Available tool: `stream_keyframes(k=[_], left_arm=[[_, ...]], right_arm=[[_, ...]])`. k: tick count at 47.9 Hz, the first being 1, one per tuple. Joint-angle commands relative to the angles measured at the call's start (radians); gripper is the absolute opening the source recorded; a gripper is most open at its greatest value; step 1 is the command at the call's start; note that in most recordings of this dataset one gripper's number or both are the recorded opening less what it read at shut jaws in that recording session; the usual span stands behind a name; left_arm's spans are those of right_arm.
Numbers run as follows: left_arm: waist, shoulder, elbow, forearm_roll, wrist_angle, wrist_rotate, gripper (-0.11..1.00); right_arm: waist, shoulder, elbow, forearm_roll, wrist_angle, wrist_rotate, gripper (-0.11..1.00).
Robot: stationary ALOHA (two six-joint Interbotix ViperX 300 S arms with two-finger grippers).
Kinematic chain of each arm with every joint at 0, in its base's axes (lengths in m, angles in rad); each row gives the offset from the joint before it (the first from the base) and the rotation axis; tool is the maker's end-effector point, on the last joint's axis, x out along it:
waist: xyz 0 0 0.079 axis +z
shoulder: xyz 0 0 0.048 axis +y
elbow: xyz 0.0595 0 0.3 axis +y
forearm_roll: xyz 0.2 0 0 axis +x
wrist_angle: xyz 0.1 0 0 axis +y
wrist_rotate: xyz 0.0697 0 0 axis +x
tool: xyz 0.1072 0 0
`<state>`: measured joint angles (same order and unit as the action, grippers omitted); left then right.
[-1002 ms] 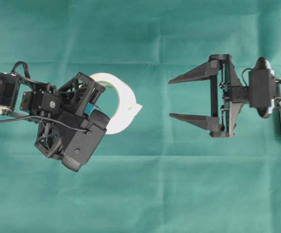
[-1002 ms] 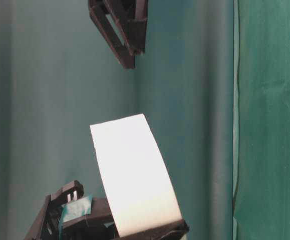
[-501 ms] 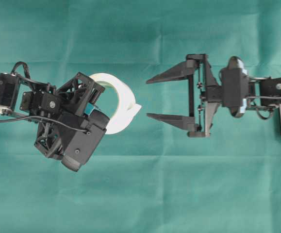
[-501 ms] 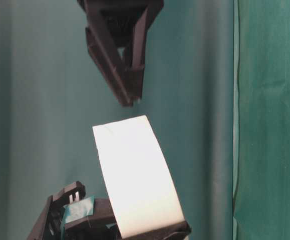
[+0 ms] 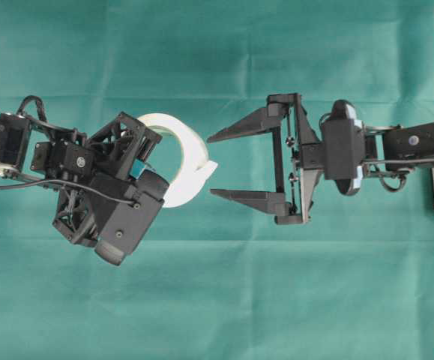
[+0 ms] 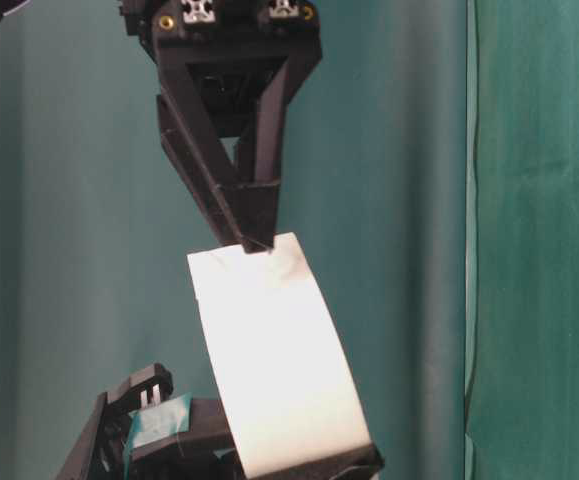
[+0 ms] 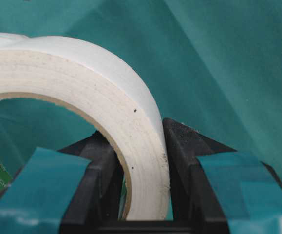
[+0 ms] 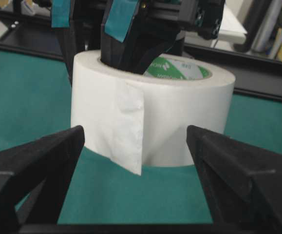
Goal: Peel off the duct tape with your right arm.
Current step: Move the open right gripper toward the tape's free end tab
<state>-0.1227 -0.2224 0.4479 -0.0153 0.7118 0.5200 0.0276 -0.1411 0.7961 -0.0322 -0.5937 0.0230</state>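
— Green cloth (image 5: 224,300) covers the whole table and hangs behind it too. What is the right gripper (image 5: 211,166) doing over it?

— Its two plain black fingers are spread wide, tips pointing at the duct tape (image 5: 190,154). Nothing is between them. From the overhead view the tips sit just beside the roll's loose tab (image 5: 209,168), one finger above it and one below; whether either touches, I cannot tell.

— And from the right wrist camera?

— The fingers (image 8: 38,161) frame the white roll (image 8: 179,122) on both sides, apart from it, with the tab (image 8: 129,129) hanging down the front face, its corner pointing down.

— Who holds the roll?

— The left gripper (image 7: 141,175). Its teal-patched fingers (image 7: 218,185) are pinched on the roll's wall, one inside the greenish core and one outside, holding it up off the cloth.

— Anything from table level?

— The right gripper's fingertips (image 6: 254,235) meet the roll's top edge (image 6: 269,350) in that view.
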Motion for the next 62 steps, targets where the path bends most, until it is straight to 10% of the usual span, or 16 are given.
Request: stream_keyframes(k=[1,29,43,62], left_arm=[[-0.002,-0.029,-0.015,0.003,-0.005,0.002,0.21],[0.005,-0.028,-0.014,0.003,-0.005,-0.003,0.21],[0.006,-0.026,-0.014,0.003,-0.005,-0.003,0.21],[0.005,-0.026,-0.014,0.003,-0.005,-0.003,0.21]], right_arm=[[0.008,-0.003,-0.026,-0.002,-0.011,0.002,0.79],[0.046,0.002,-0.025,-0.002,-0.011,0.003,0.60],[0.049,0.015,-0.037,-0.002,-0.011,0.000,0.18],[0.040,0.018,-0.046,-0.002,-0.017,0.000,-0.01]])
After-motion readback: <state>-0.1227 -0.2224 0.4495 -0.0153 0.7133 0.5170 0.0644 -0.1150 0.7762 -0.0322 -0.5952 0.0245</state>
